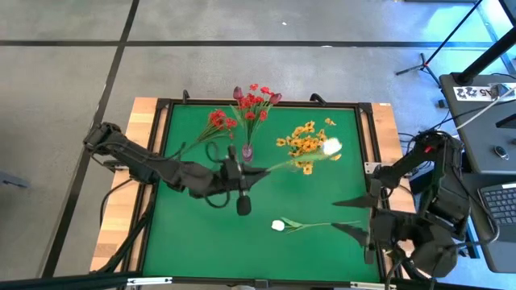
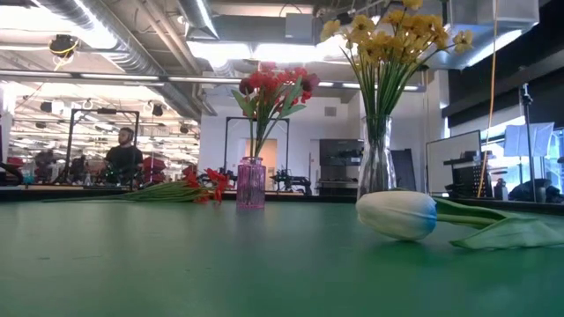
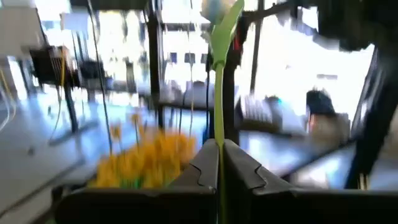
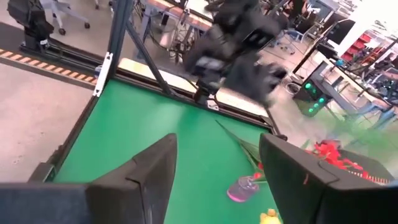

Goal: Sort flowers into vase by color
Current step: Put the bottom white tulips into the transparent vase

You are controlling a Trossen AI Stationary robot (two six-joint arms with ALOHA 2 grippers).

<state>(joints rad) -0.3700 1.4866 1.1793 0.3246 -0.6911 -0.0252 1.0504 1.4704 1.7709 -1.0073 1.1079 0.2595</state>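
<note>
Green felt covers the tabletop (image 1: 193, 234). Left tool (image 1: 240, 173) is pressed together on a white bud's stem (image 3: 219, 106), holding it beside the yellow sprays (image 1: 305, 143) in their clear vase (image 2: 376, 163). Right tool (image 1: 353, 217) hangs spread near the right edge. Red sprays (image 1: 254, 101) fill the pink vase (image 1: 247, 151); another red spray (image 1: 216, 122) and a white bud (image 1: 278, 225) lie flat.

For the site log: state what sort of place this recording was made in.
Most likely a robotics lab or workshop. The green table sits on a concrete floor, other metal frame rigs stand in the hall behind, exposed ceiling ducts run overhead, and a keyboard lies beside the table.
</note>
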